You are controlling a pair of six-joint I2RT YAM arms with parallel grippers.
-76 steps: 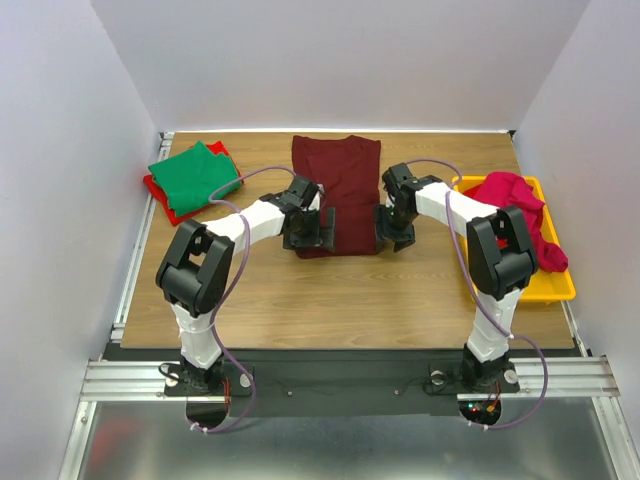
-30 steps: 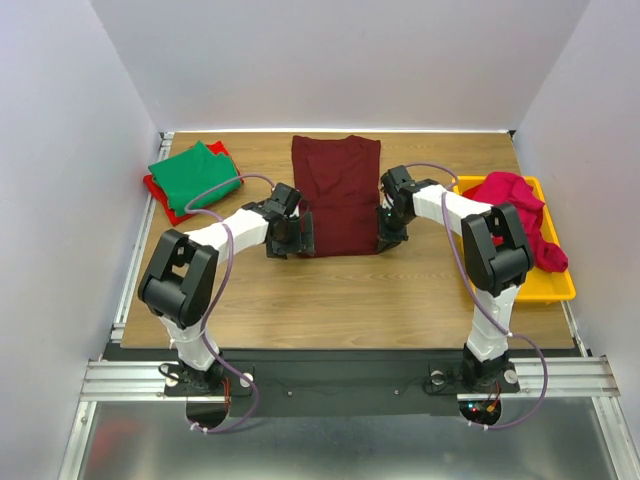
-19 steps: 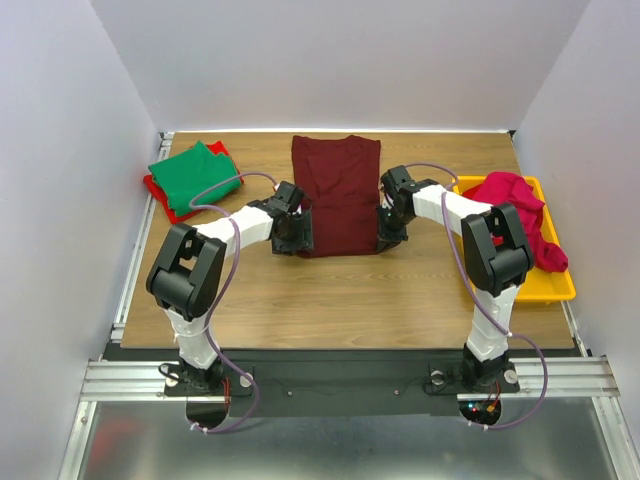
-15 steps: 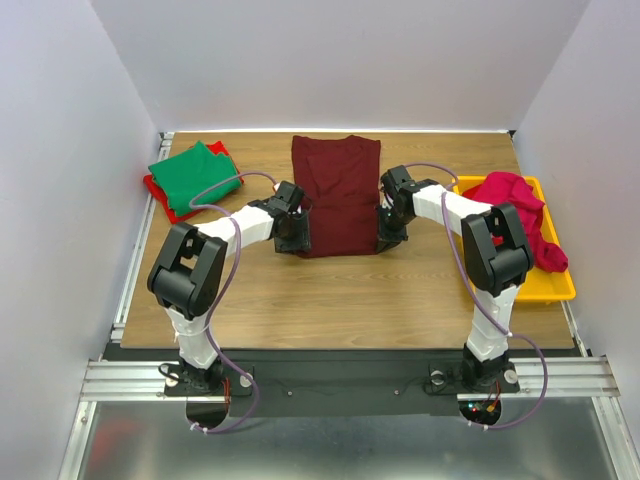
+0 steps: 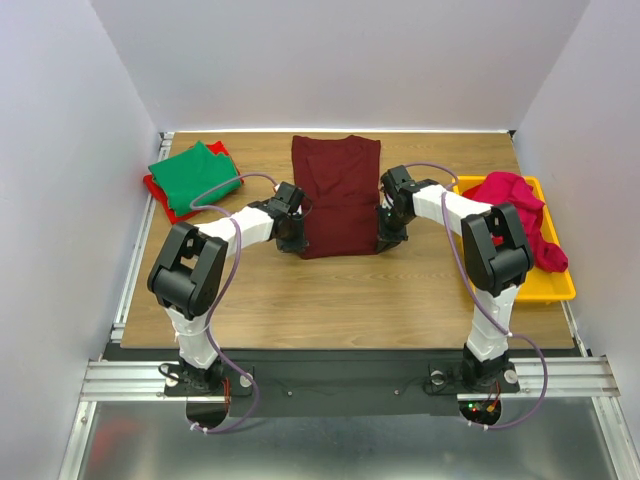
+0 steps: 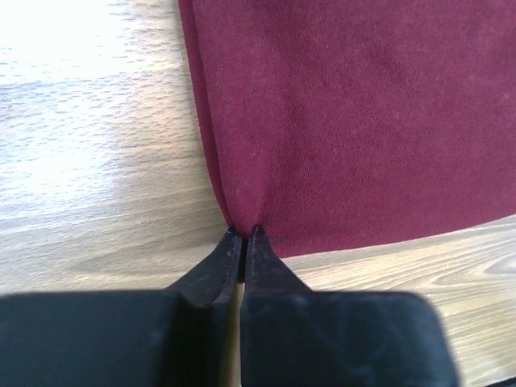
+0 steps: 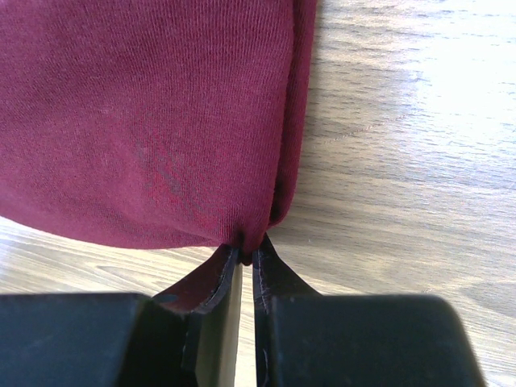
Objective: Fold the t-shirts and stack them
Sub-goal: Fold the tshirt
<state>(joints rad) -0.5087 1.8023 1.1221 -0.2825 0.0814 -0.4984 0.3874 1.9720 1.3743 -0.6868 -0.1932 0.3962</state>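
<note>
Green shirt (image 5: 195,172) and red shirt (image 5: 157,194) lie stacked at upper left; left gripper (image 6: 243,234) and right gripper (image 7: 247,250) are clamped on the lower corners of the half-folded maroon shirt (image 5: 337,190); pink shirt (image 5: 515,200) sits unfolded at right.

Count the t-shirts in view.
4: a maroon shirt flat mid-table, a green shirt lying on a red shirt at far left, a pink shirt heaped in the yellow tray at right. Others could hide underneath.
</note>
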